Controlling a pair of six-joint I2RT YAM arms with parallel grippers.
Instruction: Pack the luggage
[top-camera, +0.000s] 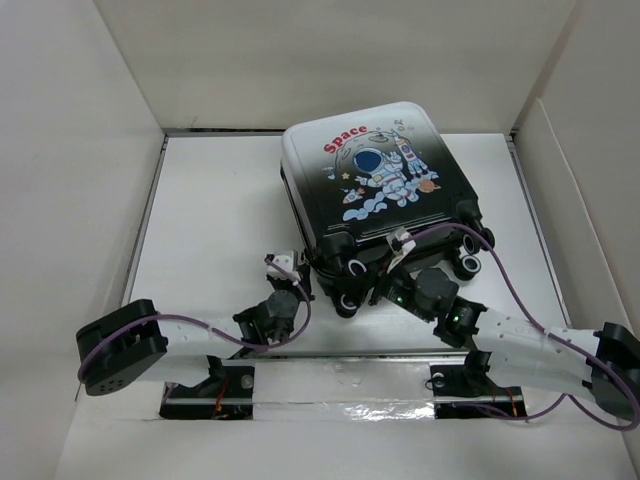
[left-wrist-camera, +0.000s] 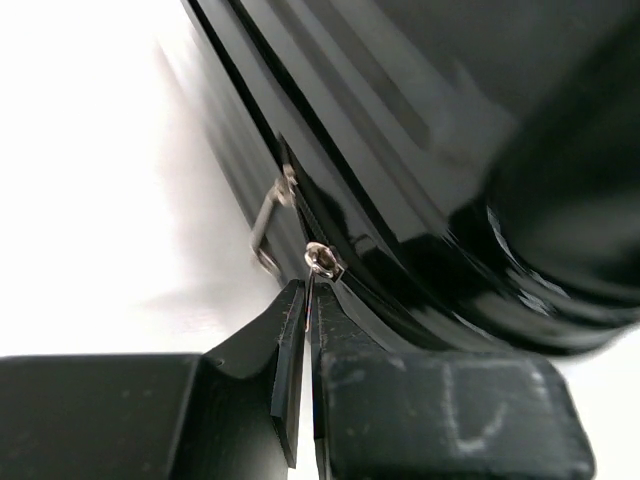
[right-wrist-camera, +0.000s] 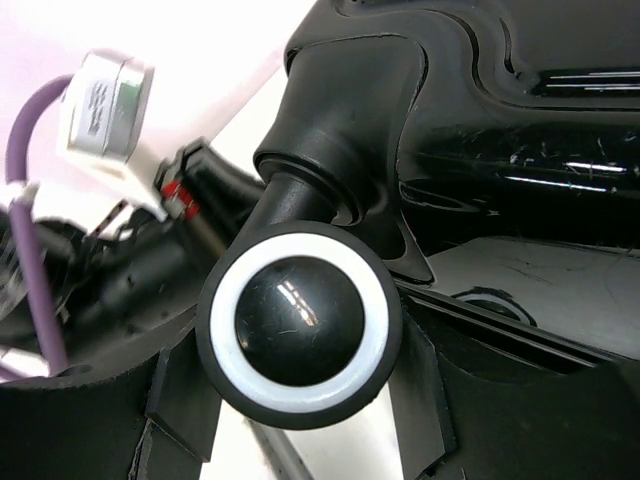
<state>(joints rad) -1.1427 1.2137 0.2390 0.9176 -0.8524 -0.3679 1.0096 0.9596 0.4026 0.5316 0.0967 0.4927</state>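
White tabletop (top-camera: 220, 200): left jaws pinch the luggage (top-camera: 375, 180) zipper pull (left-wrist-camera: 320, 260), right jaws clamp a wheel (right-wrist-camera: 300, 320); zipping seems underway, needing a steady tug.

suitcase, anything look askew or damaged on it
Black-to-white hard-shell astronaut suitcase lies flat, askew to the white table edges. No damage or spill shows. Left tool pinches its silver zipper pull; right tool clasps a black wheel.

From where I stand I count 1 luggage (top-camera: 370, 180) on 1 table (top-camera: 210, 200), with 4 wheels (top-camera: 468, 266) as far as I can make out. There are 2 zipper pulls (left-wrist-camera: 322, 260), 2 arms (top-camera: 190, 335), 2 purple cables (top-camera: 520, 300), and 2 claws: left claw (left-wrist-camera: 307, 298), right claw (right-wrist-camera: 300, 400).
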